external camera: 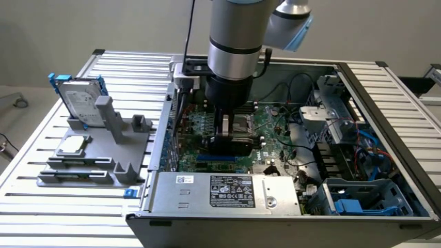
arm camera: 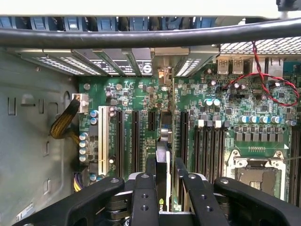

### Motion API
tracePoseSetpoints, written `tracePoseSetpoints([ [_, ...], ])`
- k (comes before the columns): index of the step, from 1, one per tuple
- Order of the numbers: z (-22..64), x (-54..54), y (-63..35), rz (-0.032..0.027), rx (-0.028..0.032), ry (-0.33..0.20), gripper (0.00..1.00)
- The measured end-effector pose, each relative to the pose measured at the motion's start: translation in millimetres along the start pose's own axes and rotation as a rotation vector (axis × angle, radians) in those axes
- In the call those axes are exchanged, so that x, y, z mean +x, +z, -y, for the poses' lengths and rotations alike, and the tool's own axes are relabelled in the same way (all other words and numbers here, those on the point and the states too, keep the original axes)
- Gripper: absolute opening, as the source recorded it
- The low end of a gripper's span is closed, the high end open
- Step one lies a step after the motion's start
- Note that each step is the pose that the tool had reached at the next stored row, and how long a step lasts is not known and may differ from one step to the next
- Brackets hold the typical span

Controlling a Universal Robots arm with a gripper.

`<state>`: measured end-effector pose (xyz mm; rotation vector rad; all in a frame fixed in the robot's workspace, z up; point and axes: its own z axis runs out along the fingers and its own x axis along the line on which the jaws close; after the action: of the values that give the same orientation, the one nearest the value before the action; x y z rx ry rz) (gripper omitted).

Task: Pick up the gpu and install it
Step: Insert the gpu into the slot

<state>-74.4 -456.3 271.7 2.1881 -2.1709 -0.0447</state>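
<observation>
- I saw the gripper (arm camera: 164, 165) closed narrowly on the gpu (arm camera: 162, 155), with the card held on edge between its fingers; the pickup looked done.
- The gpu hung inside the computer case (external camera: 276, 230), low over the motherboard's (arm camera: 136, 94) expansion slots (arm camera: 134, 141); I could not tell whether it touched one.
- I judged the seating unfinished.

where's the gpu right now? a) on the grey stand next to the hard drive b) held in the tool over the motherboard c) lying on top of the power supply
b: the wrist view shows the gpu edge-on in the grip of the tool, over the slots of the motherboard.
</observation>
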Motion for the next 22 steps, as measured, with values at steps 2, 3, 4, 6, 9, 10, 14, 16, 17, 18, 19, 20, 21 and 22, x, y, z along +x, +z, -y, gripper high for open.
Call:
tracePoseSetpoints([
  [2,0.0,0.0,1.0,0.0001,-0.0008,0.000,0.27],
  [3,0.0,0.0,1.4,0.0001,-0.0012,0.000,0.27],
  [4,0.0,0.0,1.6,0.0000,-0.0020,0.001,0.27],
  [6,0.0,0.0,2.4,0.0002,-0.0026,0.001,0.27],
  [9,-0.5,0.0,3.2,0.0003,-0.0035,0.002,0.27],
  [10,-0.6,0.0,3.4,0.0004,-0.0038,0.002,0.27],
  [14,-1.1,0.0,4.1,0.0008,-0.0041,0.002,0.27],
  [16,-1.1,-0.1,4.7,0.0013,-0.0041,0.002,0.27],
  [17,-1.1,-0.1,5.0,0.0016,-0.0041,0.002,0.27],
  [18,-1.0,-0.1,5.4,0.0020,-0.0040,0.002,0.27],
  [19,-1.0,-0.1,5.9,0.0023,-0.0041,0.002,0.27],
  [20,-1.0,-0.1,6.4,0.0026,-0.0041,0.002,0.27],
  [21,-1.0,-0.1,6.8,0.0029,-0.0042,0.002,0.27],
  [22,-1.0,-0.1,7.2,0.0031,-0.0044,0.002,0.27],
])
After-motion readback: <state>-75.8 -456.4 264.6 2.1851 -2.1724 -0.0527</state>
